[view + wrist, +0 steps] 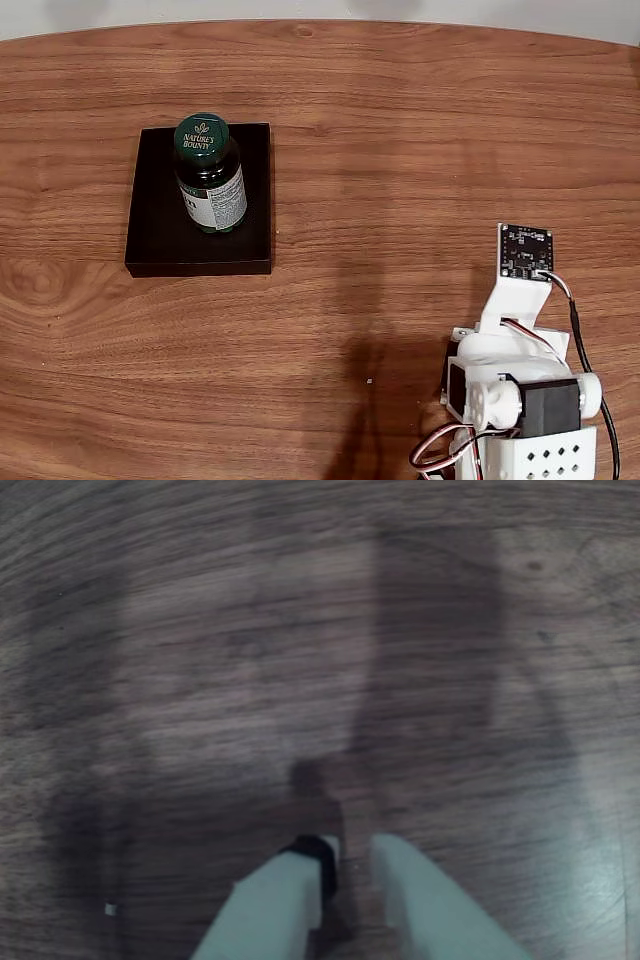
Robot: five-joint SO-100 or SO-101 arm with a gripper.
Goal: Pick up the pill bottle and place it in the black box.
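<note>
Pill bottle stands in black box; arm folded well apart.

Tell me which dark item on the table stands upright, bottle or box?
The pill bottle: it stands upright, green cap on top, white label showing. The black box under it lies flat on the wooden table.

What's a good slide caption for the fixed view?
Amber pill bottle with green cap standing upright in the shallow matte black box on a wooden table; white robot arm folded at lower right.
</note>
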